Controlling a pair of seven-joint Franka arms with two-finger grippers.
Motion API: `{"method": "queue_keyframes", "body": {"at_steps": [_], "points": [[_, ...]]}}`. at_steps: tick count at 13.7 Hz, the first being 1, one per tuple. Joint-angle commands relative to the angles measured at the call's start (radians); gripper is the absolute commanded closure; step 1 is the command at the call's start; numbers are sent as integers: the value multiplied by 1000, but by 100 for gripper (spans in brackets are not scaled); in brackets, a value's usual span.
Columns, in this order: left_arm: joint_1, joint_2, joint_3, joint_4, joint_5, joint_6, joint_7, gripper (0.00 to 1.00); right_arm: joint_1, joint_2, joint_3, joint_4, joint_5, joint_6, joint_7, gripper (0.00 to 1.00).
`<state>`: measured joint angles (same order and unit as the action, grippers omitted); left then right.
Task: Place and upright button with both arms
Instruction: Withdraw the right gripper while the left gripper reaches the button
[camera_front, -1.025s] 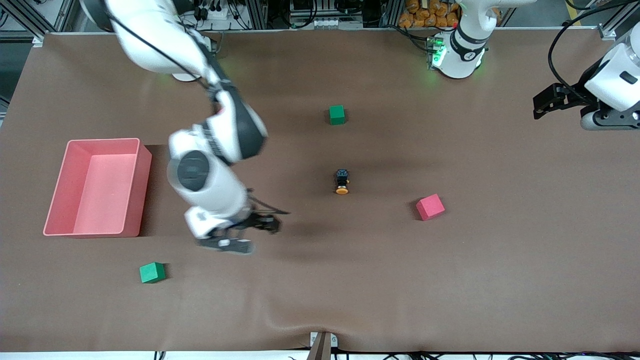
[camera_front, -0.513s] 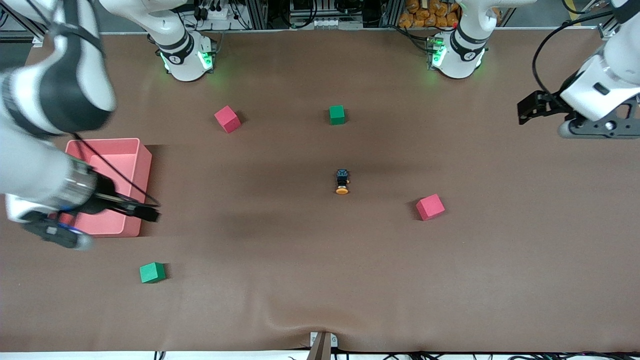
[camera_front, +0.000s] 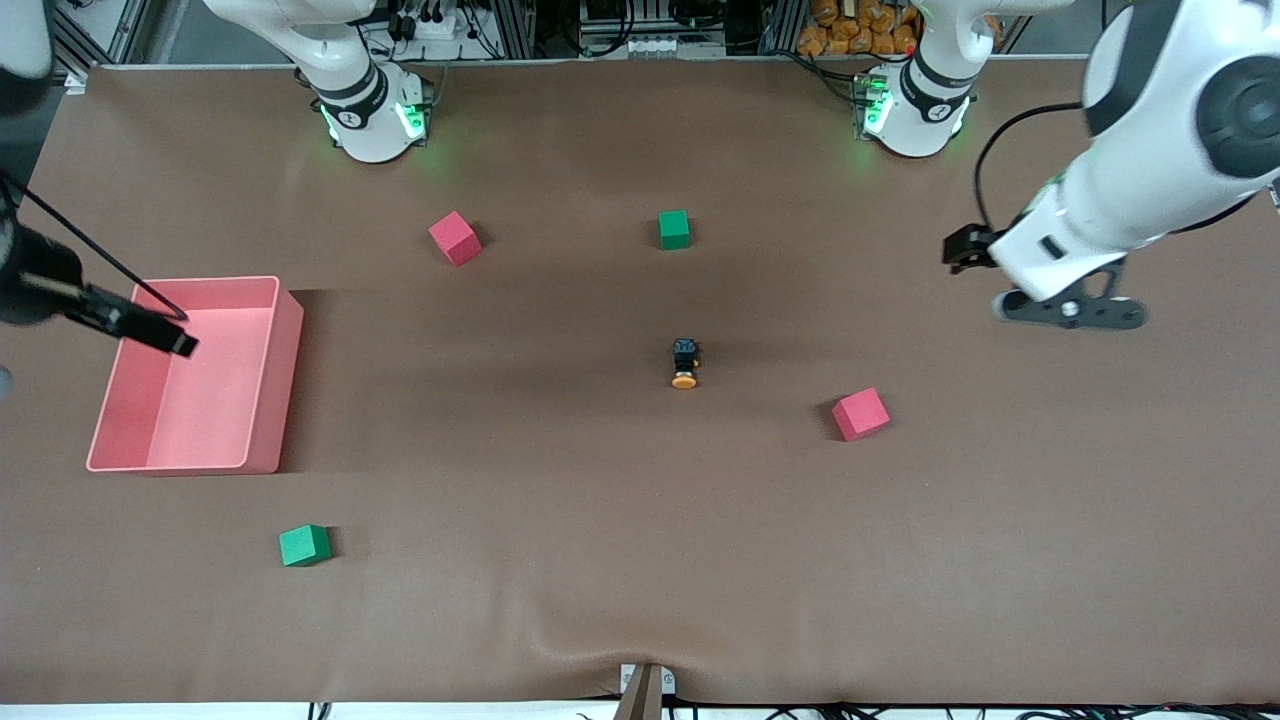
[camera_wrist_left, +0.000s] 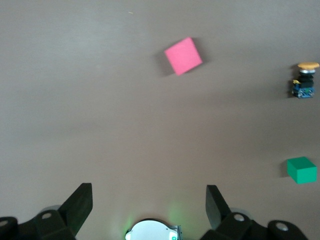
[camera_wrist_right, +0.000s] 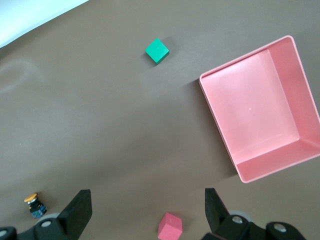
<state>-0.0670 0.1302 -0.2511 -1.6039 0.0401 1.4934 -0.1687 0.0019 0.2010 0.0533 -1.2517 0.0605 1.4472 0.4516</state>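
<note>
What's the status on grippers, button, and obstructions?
Left gripper open over bare table. Right gripper open, near the pink bin. Button lies on its side mid-table, untouched. Nothing blocking it.

A brown mat covers the bench, rippled at the near edge. Metal frame rails, cables and a heap of orange items line its top edge. The light is even and soft.

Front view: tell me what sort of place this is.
Most likely a robotics lab bench. Two fixed arm bases glow green at the brown-covered table, aluminium framing and cabling line its edge, and only test props lie out: foam cubes, a pink bin and the button.
</note>
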Motion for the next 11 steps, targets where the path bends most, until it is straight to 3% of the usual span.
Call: {"method": "queue_keyframes", "body": {"at_steps": [1, 4, 11], "points": [[-81, 98, -20, 56, -6, 8, -143, 0, -28, -217, 33, -303, -15, 117, -19, 0], [-166, 195, -20, 68, -6, 10, -247, 0, -25, -247, 34, -330, -11, 108, -37, 0], [-283, 481, -22, 283, -17, 54, -316, 0, -37, -216, 31, -240, -36, 87, -154, 0]]}}
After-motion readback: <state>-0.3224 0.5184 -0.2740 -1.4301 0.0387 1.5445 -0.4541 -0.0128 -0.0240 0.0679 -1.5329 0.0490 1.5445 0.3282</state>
